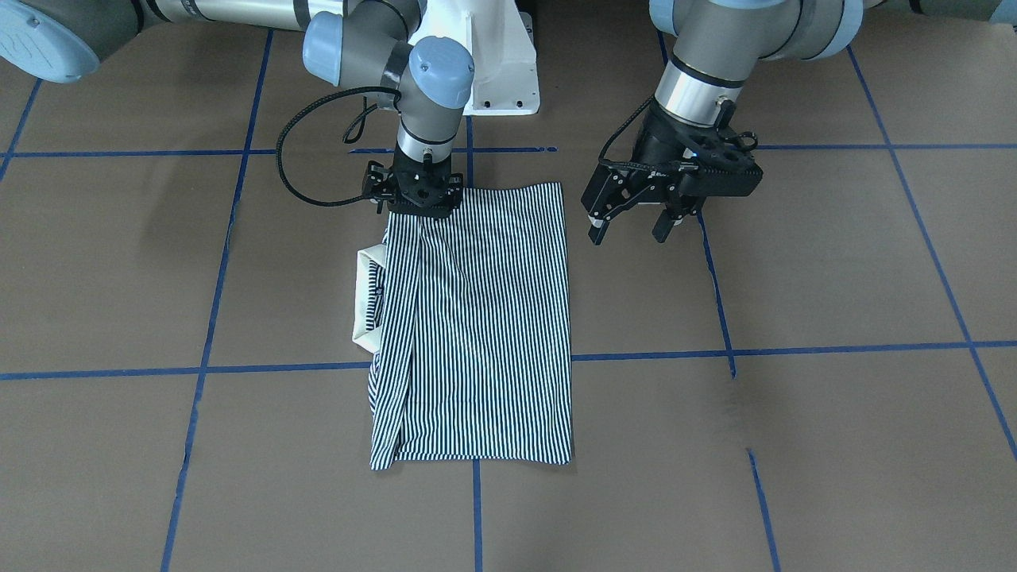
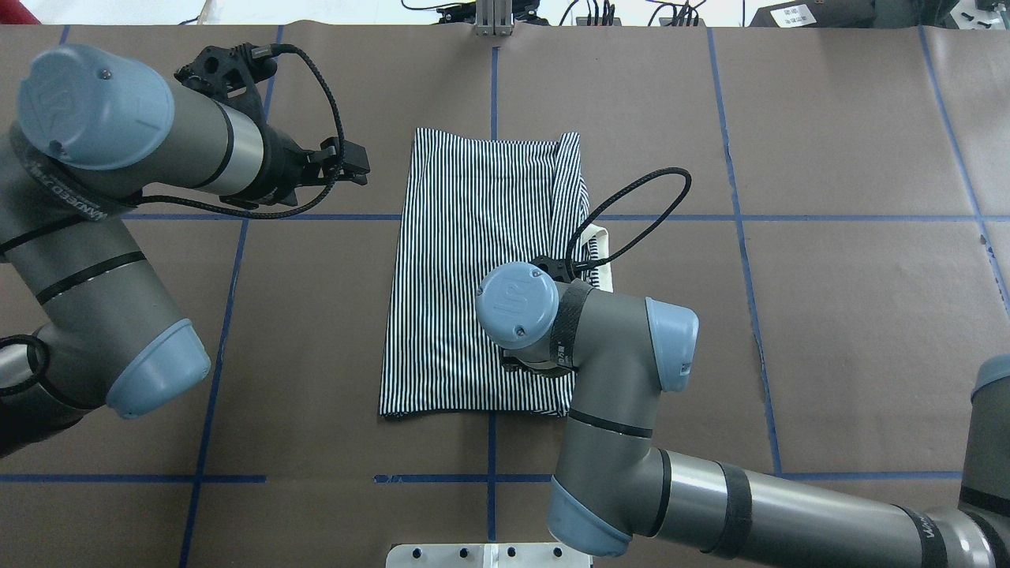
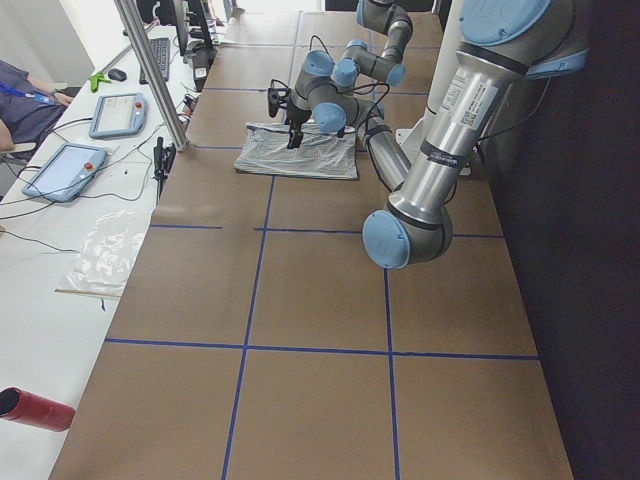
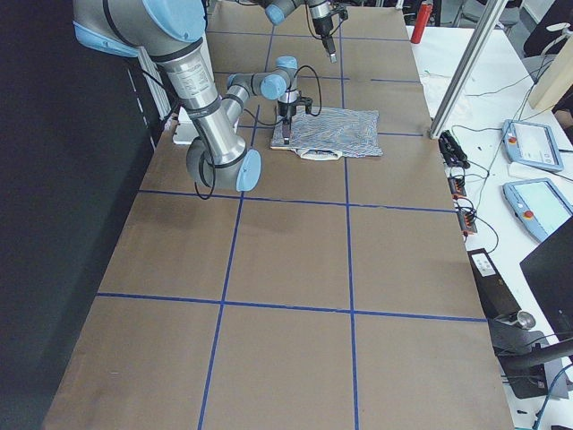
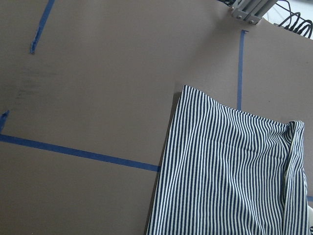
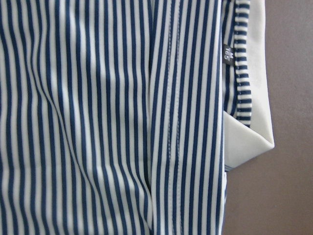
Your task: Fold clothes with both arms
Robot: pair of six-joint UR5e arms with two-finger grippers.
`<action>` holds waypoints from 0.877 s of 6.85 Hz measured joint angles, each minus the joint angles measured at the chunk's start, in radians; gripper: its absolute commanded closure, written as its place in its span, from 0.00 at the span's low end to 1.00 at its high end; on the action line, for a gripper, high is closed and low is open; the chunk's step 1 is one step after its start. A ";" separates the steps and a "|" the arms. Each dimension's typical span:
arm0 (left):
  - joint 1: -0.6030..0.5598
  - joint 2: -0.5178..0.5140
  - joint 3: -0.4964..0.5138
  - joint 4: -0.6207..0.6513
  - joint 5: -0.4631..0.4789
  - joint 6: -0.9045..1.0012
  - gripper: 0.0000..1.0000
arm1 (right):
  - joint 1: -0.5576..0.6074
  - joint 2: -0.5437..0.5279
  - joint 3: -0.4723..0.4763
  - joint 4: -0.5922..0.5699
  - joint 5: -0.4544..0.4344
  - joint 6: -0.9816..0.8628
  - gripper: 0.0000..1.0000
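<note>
Navy-striped shirt, likely soft and limp, is wanting corner pinches; left claw is hanging spread, right claw unreadable.

Right tool: fingers unseen
Its own body hides the fingers where it meets the polo shirt on the side towards the robot edge of the table; the cream collar peeks out partly, and the left wrist view crops the shirt.
</note>
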 measured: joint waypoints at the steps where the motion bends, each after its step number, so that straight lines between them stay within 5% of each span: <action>1: 0.001 0.000 0.001 0.000 0.000 0.000 0.00 | -0.002 -0.007 -0.002 -0.013 0.000 -0.017 0.00; 6: 0.008 -0.002 0.013 -0.007 -0.002 -0.001 0.00 | -0.002 -0.020 0.031 -0.088 -0.001 -0.068 0.00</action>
